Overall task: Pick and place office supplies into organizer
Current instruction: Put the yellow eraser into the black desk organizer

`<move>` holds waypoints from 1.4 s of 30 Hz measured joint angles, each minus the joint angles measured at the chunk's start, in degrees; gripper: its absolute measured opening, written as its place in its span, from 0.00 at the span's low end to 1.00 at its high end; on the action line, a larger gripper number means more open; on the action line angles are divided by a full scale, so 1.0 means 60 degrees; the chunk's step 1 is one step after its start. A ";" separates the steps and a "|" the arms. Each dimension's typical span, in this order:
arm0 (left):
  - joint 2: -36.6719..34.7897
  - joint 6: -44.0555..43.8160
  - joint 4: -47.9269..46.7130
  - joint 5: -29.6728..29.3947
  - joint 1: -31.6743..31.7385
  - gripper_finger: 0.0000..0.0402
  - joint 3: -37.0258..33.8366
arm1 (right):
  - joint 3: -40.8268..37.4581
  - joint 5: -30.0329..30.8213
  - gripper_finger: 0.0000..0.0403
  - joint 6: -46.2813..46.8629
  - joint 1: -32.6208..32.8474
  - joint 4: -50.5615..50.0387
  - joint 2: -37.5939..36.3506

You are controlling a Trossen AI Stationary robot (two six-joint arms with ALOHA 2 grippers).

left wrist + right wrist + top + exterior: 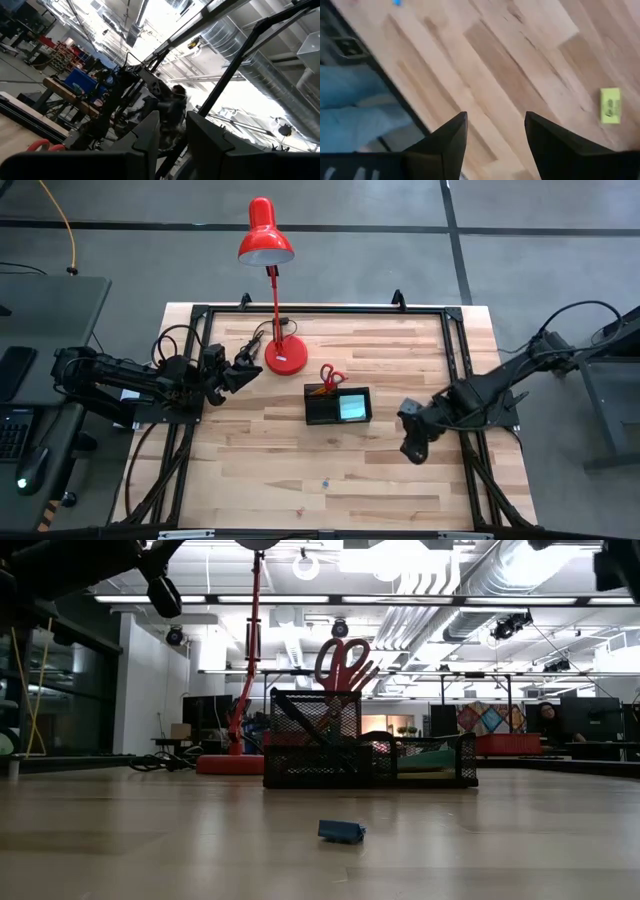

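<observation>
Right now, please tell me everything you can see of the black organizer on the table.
The organizer is a low black wire-mesh tray with three compartments, standing flat near the table's middle, beside the red lamp base. One compartment holds the red-handled scissors upright, handles up, with other long items; another holds a teal sticky-note pad. Neither end effector touches it.

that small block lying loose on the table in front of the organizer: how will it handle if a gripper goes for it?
The small block lies flat and low on the table, so it probably won't roll or tip. It looks tiny against the organizer, so likely very light and apt to skid if nudged. Its low profile may leave fingers little to pinch.
</observation>
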 joint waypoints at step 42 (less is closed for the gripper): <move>0.0004 -0.0510 0.0037 -0.1270 0.0000 0.22 0.0000 | -0.3852 -0.0929 0.62 -0.2610 -0.2758 0.0365 0.0813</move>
